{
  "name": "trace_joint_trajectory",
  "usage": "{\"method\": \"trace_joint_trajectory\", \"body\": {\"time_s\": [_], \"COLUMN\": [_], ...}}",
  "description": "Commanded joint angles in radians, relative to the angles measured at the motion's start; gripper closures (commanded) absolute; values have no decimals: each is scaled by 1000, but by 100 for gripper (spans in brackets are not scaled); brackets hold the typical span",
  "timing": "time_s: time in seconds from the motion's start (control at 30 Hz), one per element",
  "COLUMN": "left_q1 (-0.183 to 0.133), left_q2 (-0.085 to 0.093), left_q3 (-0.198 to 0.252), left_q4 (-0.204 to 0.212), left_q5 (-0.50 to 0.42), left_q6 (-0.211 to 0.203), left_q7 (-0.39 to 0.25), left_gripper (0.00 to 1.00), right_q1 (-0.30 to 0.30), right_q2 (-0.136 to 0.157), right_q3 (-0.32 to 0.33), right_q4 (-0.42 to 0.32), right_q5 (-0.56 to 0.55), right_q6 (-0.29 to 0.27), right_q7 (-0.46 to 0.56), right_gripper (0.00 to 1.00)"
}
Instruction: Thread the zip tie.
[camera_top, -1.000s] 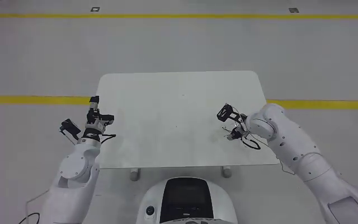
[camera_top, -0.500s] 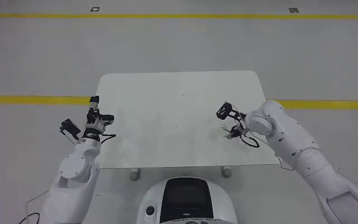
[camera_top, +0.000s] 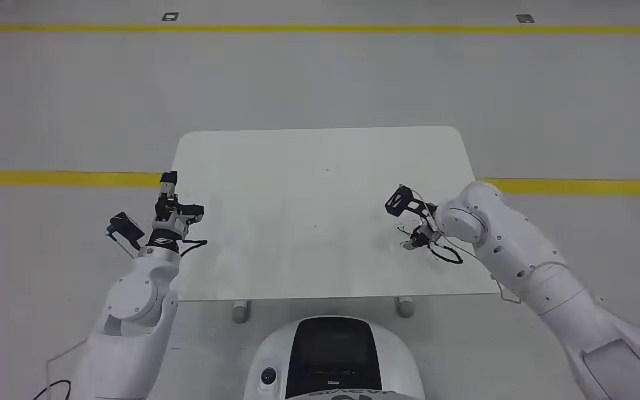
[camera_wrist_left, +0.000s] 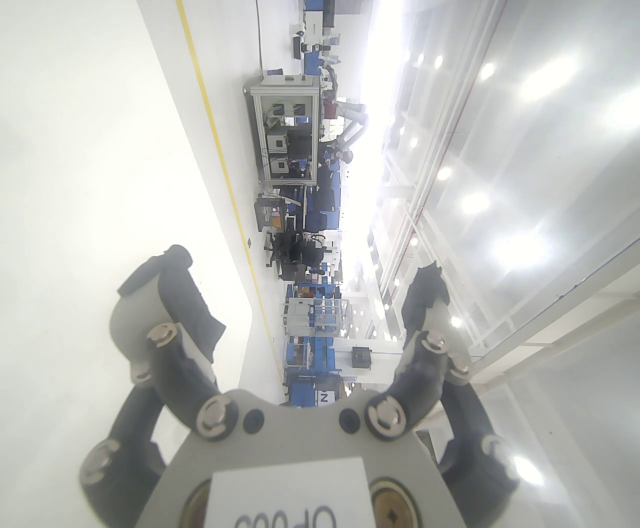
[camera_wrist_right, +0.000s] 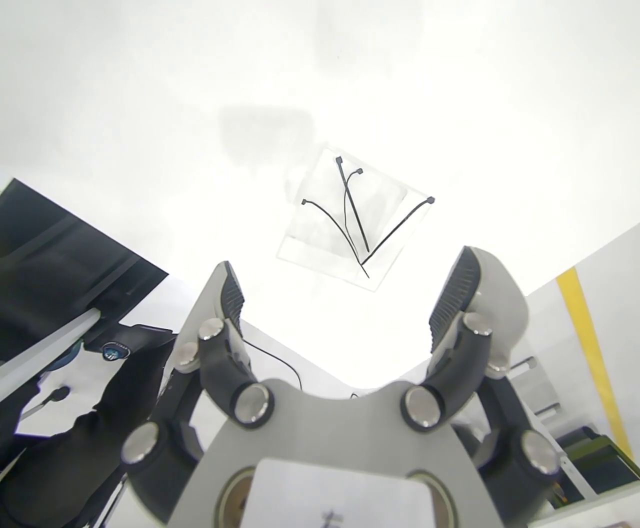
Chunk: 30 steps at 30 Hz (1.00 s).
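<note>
Zip ties (camera_wrist_right: 356, 214), four thin black ones, lie in a loose fan on a clear square piece (camera_wrist_right: 310, 245). It may be a flat sheet or a shallow tray; I cannot tell which. The piece sits flat on the white counter (camera_wrist_right: 150, 100).

Nearest in the right wrist view, the right claw (camera_wrist_right: 346, 257) has its two ribbed fingers (camera_wrist_right: 452, 290) spread wide apart, with nothing gripped between them. It hangs above the counter and does not touch the ties. The clear piece lies just beyond the fingertips and lines up with the gap between them.

The pointed tails of the ties gather at the corner of the piece nearest the claw, where they cross one another. Their square heads spread toward the far side. One head reaches a side corner of the piece, and the other three lie within it.

From above, the right claw (camera_top: 400, 200) is over the right part of the counter (camera_top: 300, 200), inside its edge.

The left claw (camera_top: 172, 200) is at the counter's left edge, well apart from the ties. In its own wrist view the left claw (camera_wrist_left: 300, 260) is likewise spread open and holds nothing. It points along the counter toward the room beyond.

Farther off, yellow lines (camera_top: 300, 28) run across the pale floor.
</note>
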Motion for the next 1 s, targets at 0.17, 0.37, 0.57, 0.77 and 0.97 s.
{"method": "trace_joint_trajectory", "body": {"time_s": [0.17, 0.37, 0.57, 0.77, 0.97], "left_q1": [0, 0, 0, 0, 0], "left_q2": [0, 0, 0, 0, 0], "left_q3": [0, 0, 0, 0, 0], "left_q4": [0, 0, 0, 0, 0], "left_q5": [0, 0, 0, 0, 0], "left_q6": [0, 0, 0, 0, 0], "left_q7": [0, 0, 0, 0, 0], "left_gripper": [0, 0, 0, 0, 0], "right_q1": [12, 8, 18, 51, 51], "right_q2": [-5, -5, -5, 1, 1], "right_q3": [-22, -21, -29, -58, -58], "right_q4": [11, 15, 18, 15, 15], "right_q5": [-4, -6, 85, 195, 195], "right_q6": [0, 4, 0, 0, 0], "right_q7": [4, -6, 22, 76, 76], "right_gripper": [0, 0, 0, 0, 0]}}
